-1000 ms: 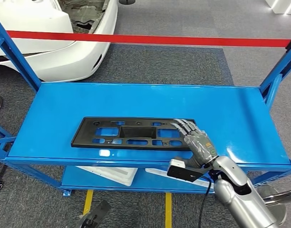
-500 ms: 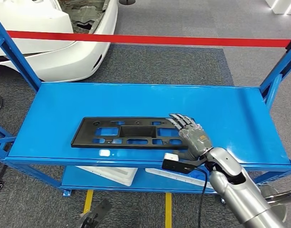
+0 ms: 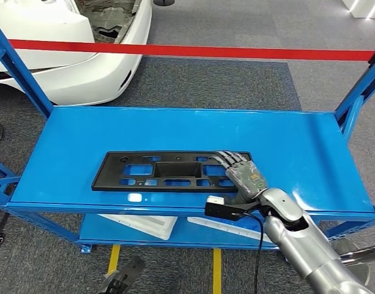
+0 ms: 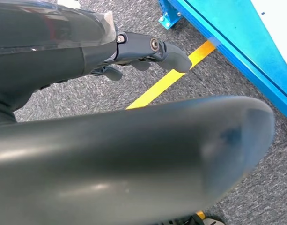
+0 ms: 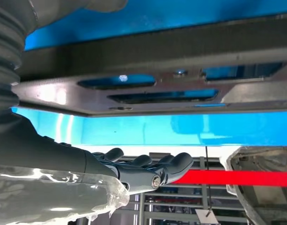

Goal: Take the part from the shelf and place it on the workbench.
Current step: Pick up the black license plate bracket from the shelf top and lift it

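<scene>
While the right robot hand (image 3: pixel 241 172) hovers spread over the black part (image 3: pixel 169 171) near the shelf's (image 3: pixel 291 147) front edge, a grasp is being prepared.

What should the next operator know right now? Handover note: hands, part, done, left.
Right hand: fingers extended over the right end of the flat black plastic part with rectangular cutouts; nothing gripped, and contact can't be confirmed.
Left hand: hanging low over grey carpet beside a yellow floor line, fingers spread, holding nothing.
Part: lying flat on the top blue metal shelf, near its front edge, left of centre.
Done: right hand has reached the part.
Left: grip the part, lift it off the shelf, carry it to the workbench, set it down.
</scene>
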